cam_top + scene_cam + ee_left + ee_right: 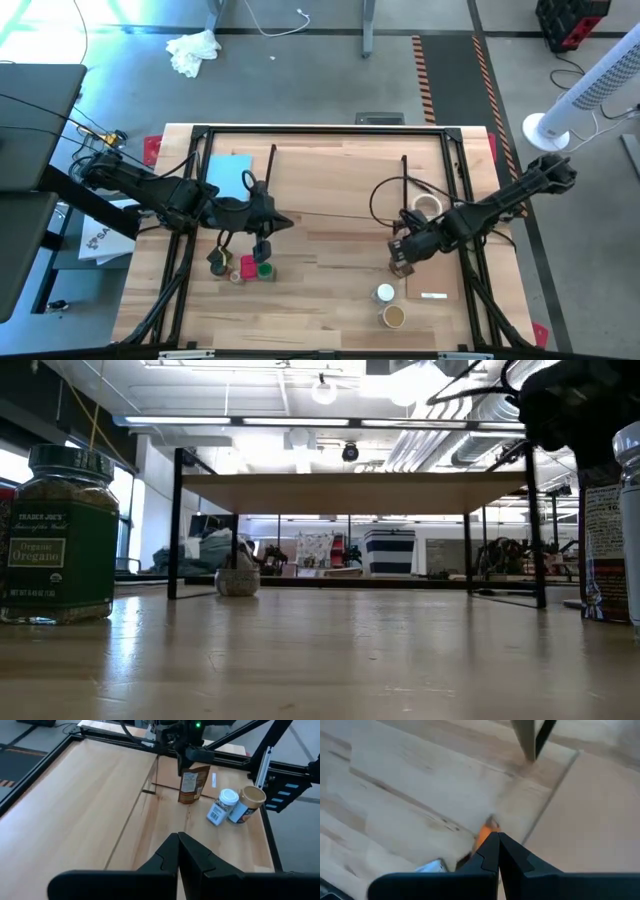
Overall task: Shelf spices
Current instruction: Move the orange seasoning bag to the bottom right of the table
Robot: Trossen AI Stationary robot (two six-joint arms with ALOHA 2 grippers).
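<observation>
Spices, left group: green-topped jar (266, 270), red-topped tin (247, 267) and dark-topped jar (218, 262), near left of table (330, 310). Left gripper (262, 250) hung high, to their right, fingers together, holding nothing. Shelf (330, 170) stood across far side, top unfilled. Brown jar (401, 263), right of centre, stood on table by right gripper (404, 258). White-topped jar (385, 293) and tan-topped jar (393, 317) waited nearer. Step judged: reaching for brown jar; next, carry it far onto shelf.
</observation>
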